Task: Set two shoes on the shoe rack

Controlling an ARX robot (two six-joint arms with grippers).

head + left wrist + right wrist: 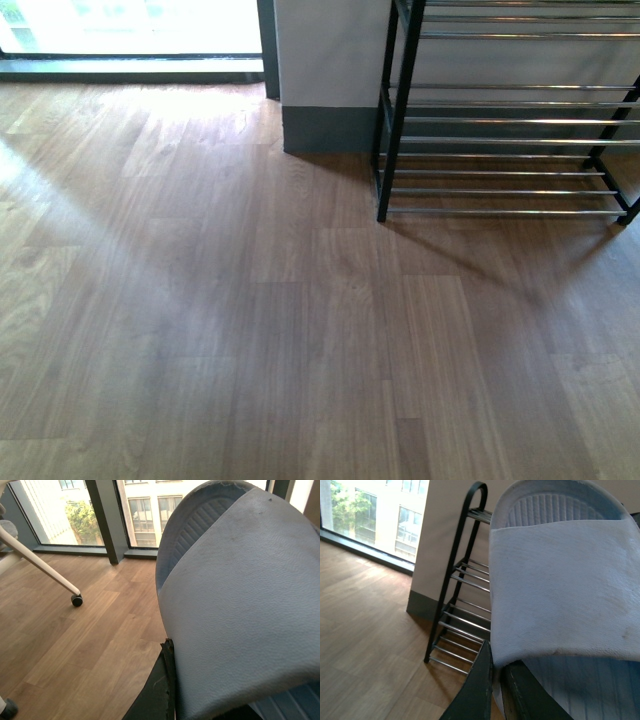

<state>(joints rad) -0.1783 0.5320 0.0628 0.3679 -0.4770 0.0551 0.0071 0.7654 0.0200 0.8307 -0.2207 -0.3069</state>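
Each wrist view is filled by a pale blue slide held above the wooden floor. My left gripper (172, 680) is shut on the strap edge of one pale blue slide (240, 615). My right gripper (496, 685) is shut on the other pale blue slide (565, 585), one finger (475, 690) outside the strap and one under it. The shoe rack (500, 120), black frame with chrome bars, stands at the far right of the front view against a white wall. It also shows in the right wrist view as the shoe rack (460, 610), beyond the slide. Neither arm shows in the front view. The grey sneakers are out of view.
Bare wooden floor (250, 330) spreads in front of the rack. A wall corner with dark skirting (320, 125) stands left of the rack, a bright window (130, 30) further left. A white chair leg with a castor (76, 599) rests near the window in the left wrist view.
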